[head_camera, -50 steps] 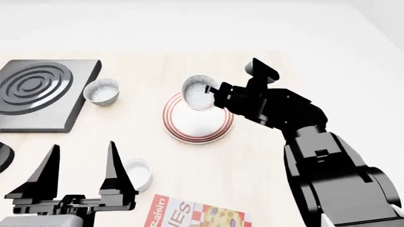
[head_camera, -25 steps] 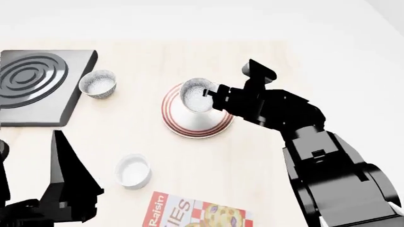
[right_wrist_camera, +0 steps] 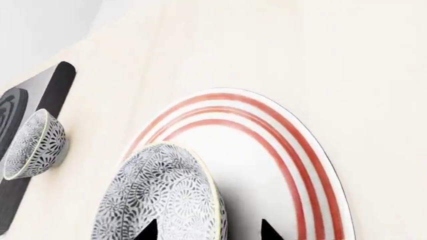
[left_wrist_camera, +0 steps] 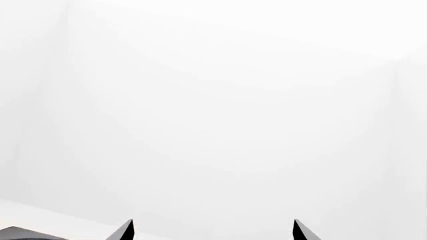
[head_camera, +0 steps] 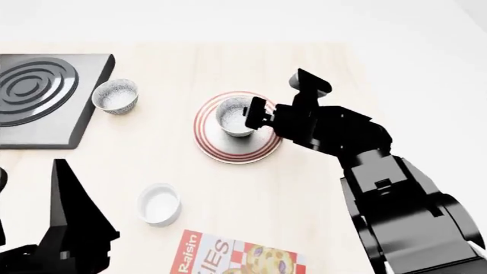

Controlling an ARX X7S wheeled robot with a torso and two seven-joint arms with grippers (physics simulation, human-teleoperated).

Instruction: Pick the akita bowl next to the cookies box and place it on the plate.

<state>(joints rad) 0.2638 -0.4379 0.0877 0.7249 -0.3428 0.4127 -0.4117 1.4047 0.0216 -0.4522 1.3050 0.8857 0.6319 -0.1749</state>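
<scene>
Bowl and plate meet at the middle of the tabletop [head_camera: 304, 188]: the akita bowl [head_camera: 234, 117] sits upright on the plate [head_camera: 228, 149], within its red rings. The right arm reaches forward and inward from the lower right, elbow bent, and its right gripper [head_camera: 251, 114] is at the bowl's rim; in the right wrist view its two finger tips [right_wrist_camera: 148, 231] straddle the speckled wall of the bowl, one tip on each side, and the fingers stand open around the rim. The left gripper [head_camera: 65, 228] hangs low at the near left corner, raised off the tabletop, with its fingers spread apart and nothing between them. A second speckled bowl [head_camera: 115, 96] stands beside the black stove plate [head_camera: 42, 100]. A plain white cup [head_camera: 159, 204] sits near the cookies box [head_camera: 239, 257].
</scene>
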